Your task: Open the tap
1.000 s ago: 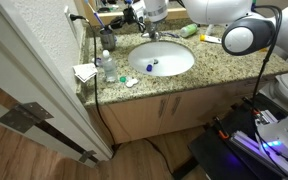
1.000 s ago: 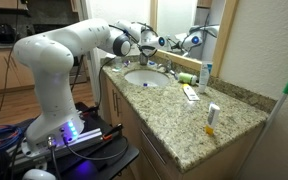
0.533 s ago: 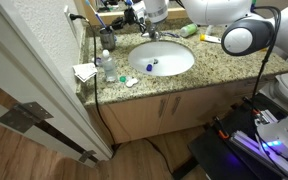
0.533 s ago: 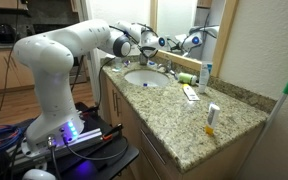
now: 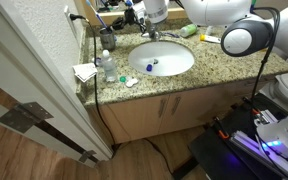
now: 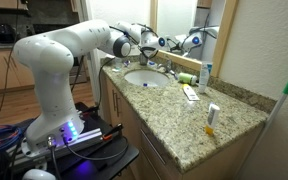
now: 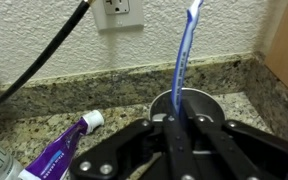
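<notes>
Near edge of the granite bench (image 5: 209, 72) is bare apart from clutter at its left end. The oval sink (image 5: 176, 55) sits mid-bench with a small blue item in the bowl, and I see no water in it. The tap (image 5: 150, 37) is at the far rim of the sink, centred, small and chrome, and too small in both exterior views to read the lever angle. The gripper (image 7: 178, 125) hangs over the toothbrush cup. In the wrist view the fingers look pressed together with the blue toothbrush handle between them, and the tap itself isn't in that view. Beyond the gripper in the wrist view are a metal cup (image 7: 199, 100), a purple tube (image 7: 54, 148) lying to its left, and on the far wall an outlet (image 7: 117, 12) with a black cable (image 7: 52, 55) running down. Progress, my read: approach is done and the arm is positioned over the toothbrush cup. There's no sign of flow.
</notes>
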### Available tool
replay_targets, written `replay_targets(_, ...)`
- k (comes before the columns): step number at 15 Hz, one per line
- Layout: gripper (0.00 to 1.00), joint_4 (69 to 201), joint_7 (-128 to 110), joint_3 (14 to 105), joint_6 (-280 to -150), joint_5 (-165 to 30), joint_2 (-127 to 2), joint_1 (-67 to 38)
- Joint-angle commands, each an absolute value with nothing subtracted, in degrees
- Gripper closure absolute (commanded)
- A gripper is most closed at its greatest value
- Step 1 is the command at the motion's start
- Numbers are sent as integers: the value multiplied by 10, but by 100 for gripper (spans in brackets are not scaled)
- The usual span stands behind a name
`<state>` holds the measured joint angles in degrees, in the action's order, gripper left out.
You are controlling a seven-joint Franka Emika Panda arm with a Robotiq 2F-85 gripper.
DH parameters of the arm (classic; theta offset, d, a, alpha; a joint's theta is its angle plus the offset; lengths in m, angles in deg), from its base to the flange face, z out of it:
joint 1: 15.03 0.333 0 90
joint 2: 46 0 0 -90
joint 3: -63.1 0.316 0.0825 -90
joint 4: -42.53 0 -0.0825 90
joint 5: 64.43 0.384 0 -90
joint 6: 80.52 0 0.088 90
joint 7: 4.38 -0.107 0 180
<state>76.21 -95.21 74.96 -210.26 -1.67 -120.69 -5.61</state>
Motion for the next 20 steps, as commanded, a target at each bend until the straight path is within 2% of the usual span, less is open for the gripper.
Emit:
replay_targets(1,98,735,-949,762,-2118,-33,-1228,-55)
replay_targets(4,98,729,-950,765,-2121,-37,-1234,-54)
replay_targets(5,70,727,-951,766,-2123,-38,-1235,-53)
replay_targets(9,46,725,-958,770,-2122,-36,-1232,-53)
replay_targets(15,3,760,-1002,754,-2110,-27,-1184,-56)
replay_targets(18,0,792,-1082,753,-2070,-21,-1145,-74)
replay_targets(19,1,741,-1051,758,-2097,-23,-1189,-58)
replay_targets(20,0,744,-1069,757,-2088,-23,-1181,-61)
